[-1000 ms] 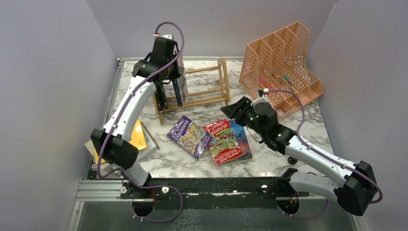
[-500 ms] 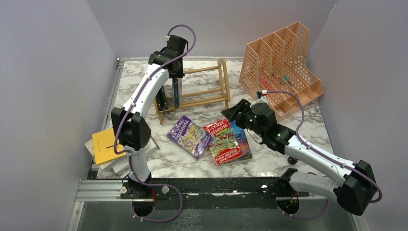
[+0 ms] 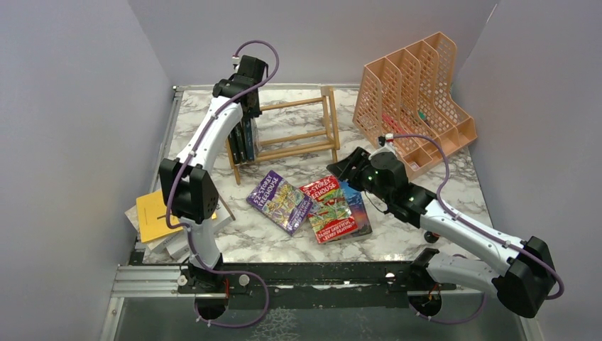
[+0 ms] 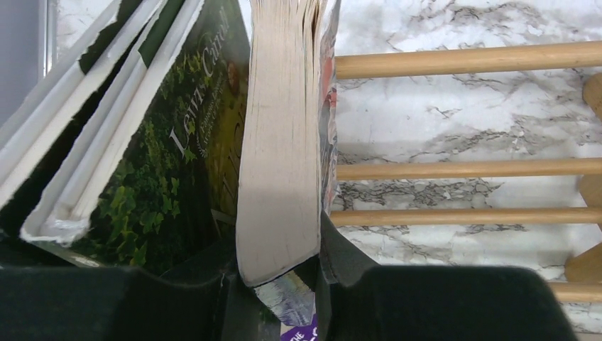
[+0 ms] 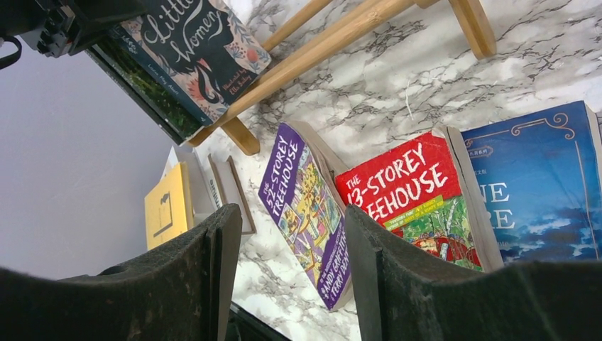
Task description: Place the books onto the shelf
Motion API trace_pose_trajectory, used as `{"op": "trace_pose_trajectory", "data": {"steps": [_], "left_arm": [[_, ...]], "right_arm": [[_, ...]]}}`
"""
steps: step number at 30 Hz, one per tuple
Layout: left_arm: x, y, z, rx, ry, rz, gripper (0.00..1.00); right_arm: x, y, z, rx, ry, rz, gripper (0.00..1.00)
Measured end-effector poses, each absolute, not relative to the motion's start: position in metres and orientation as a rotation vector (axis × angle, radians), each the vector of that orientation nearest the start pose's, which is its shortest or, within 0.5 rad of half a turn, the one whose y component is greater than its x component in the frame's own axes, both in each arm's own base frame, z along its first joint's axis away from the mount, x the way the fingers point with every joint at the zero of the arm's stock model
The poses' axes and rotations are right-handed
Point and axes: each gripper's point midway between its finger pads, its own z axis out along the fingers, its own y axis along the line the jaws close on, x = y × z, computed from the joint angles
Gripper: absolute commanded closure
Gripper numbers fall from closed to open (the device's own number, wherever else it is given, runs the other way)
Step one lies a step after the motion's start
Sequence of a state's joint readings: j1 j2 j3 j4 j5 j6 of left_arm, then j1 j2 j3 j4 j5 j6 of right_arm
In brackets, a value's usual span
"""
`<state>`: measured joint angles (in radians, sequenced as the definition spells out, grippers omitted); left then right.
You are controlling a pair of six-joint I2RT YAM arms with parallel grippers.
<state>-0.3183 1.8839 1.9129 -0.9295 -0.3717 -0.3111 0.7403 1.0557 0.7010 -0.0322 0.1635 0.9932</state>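
Nearest the arm bases, at the lower left of the overhead view, a yellow book lies on a small stack of pale books at the edge of the marble surface. In the middle of that frame three paperbacks lie flat in a row. They are a purple book, a red book just to its right, and a blue book against the red one's right side.

The right arm reaches in from the lower right, and its jaws hang above the flat paperbacks. In the right wrist view the two dark fingers stand apart, released, with nothing between them. The purple cover shows through the gap.

Farther back, in the upper centre of the overhead frame, stands the shelf, with several books upright at its left end. The left arm stretches up to that end. Its jaws are clenched on the Little Women book, whose page edge fills the gap between the fingers in the left wrist view. That book stands in the shelf on the dowel rails. A green book leans just left of it in that view, and another book lies beyond at the upper left.

The peach organiser sits at the upper right of the overhead frame, to the right of the shelf.
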Motion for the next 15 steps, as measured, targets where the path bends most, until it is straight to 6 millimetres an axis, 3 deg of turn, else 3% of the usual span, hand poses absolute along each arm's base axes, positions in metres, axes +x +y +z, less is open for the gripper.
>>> {"op": "trace_pose_trajectory", "data": {"steps": [2,7,10,15], "left_arm": [[0.456,-0.09,0.217,-0.163,2.392,0.175,0.83],[0.454,-0.085,0.218,-0.183,2.388,0.175,0.64],[0.453,-0.084,0.223,-0.182,2.378,0.171,0.62],[0.445,-0.082,0.251,-0.188,2.319,0.138,0.59]], "right_arm": [[0.266,0.252,0.197,0.374,2.053,0.957,0.41],[0.265,0.256,0.191,0.353,2.08,0.957,0.41],[0.266,0.259,0.19,0.333,2.092,0.954,0.41],[0.269,0.264,0.195,0.297,2.089,0.956,0.41]]}}
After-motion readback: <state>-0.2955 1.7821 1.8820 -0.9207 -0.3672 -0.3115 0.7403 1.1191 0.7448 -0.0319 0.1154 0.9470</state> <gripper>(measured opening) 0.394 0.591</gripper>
